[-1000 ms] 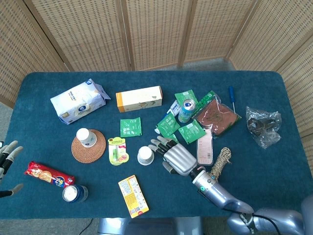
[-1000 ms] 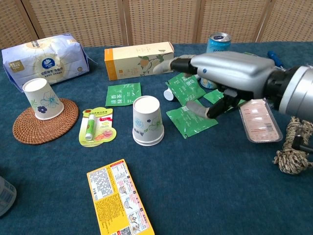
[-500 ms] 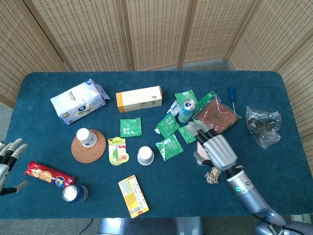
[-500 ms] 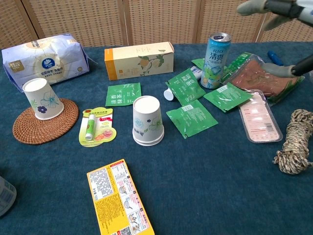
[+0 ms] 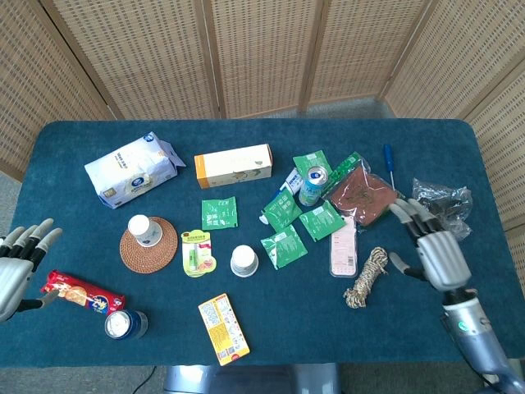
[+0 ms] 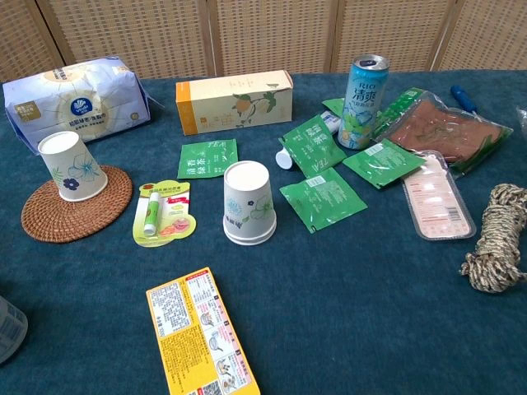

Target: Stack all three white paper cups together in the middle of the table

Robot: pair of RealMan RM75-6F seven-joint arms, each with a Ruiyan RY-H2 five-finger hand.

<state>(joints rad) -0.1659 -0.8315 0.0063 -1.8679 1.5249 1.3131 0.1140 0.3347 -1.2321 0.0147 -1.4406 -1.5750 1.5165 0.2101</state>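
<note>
Head view shows the right hand (image 5: 435, 256) near the right edge of the blue worktop (image 5: 459, 156). Its fingers (image 5: 408, 215) are spread apart and hold nothing. They hang just beside a clear crinkly bag (image 5: 443, 210). The left hand (image 5: 16, 269) sits at the far left edge. Its fingers (image 5: 31, 240) are spread too, and it holds nothing. Close to it lies a red snack pack (image 5: 80, 293), and next to that a dark can (image 5: 125, 323).

One white paper cup stack (image 5: 244, 260) stands near the middle of the worktop. It is upside down, with its wide mouth on the cloth and its flat bottom facing up, so it stands straight up and down. I cannot tell how many cups are in it. Another white paper cup (image 5: 143, 231) stands upside down on a round woven mat (image 5: 148, 244), well to the left. It leans a little in the chest view.

Between these cups lies a lip balm card (image 5: 196, 251). Green packets (image 5: 284, 246) lie to the right of the middle cup. A yellow box (image 5: 223, 328) lies in front of it. A rope bundle (image 5: 367, 275) lies between the packets and the right hand.
</note>
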